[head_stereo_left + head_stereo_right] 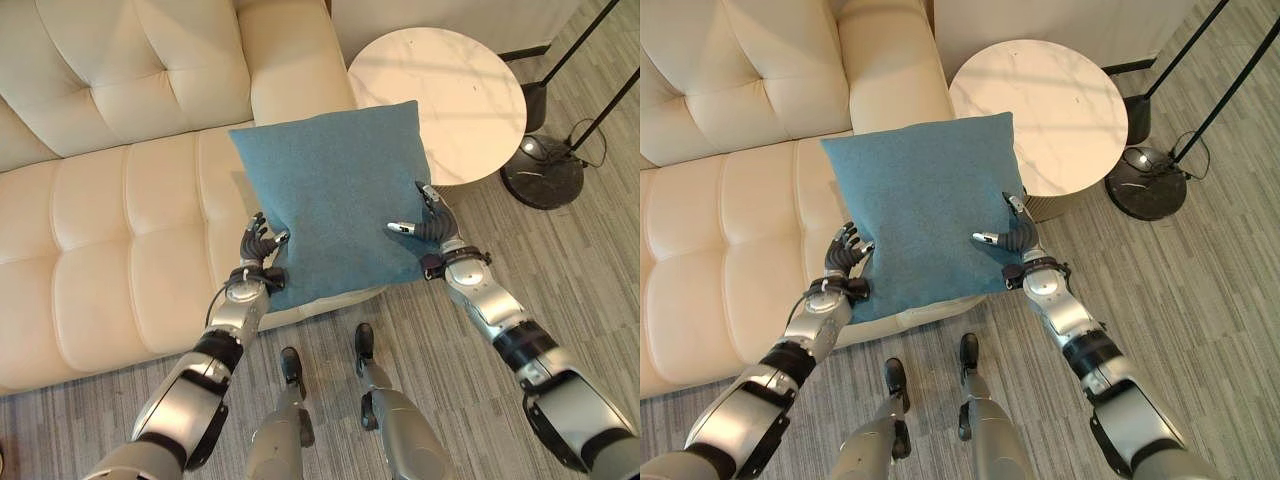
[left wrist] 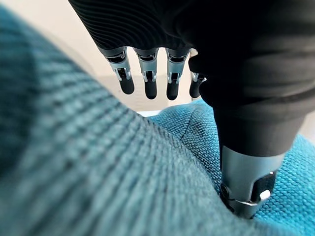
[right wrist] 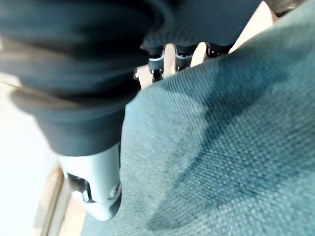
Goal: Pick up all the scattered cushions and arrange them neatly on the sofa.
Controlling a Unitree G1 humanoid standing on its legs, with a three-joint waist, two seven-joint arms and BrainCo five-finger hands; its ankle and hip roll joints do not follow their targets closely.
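Left eye view: the blue cushion (image 1: 335, 200) is held up in the air betw. both hands, above the front edge of the cream sofa (image 1: 110, 210), near the round white side table (image 1: 440, 95). The left hand (image 1: 258, 252) grips its lower left edge w/ open fingers; the right hand (image 1: 430, 228) holds the right edge, thumb lying on the front of the cloth.

Right eye view: same scene; two black lamp bases (image 1: 1152, 180) stand on the floor beyond the table.

Left wrist view: thumb presses on the cloth, fingers (image 2: 150, 78) are straight and open.

Right wrist view: cloth sits betw. thumb and fingers, so a pinch.

Step, I judge: carrying the cushion to the sofa. Next move needs a reach fwd. to the backrest, then setting it upright before both hands let go.
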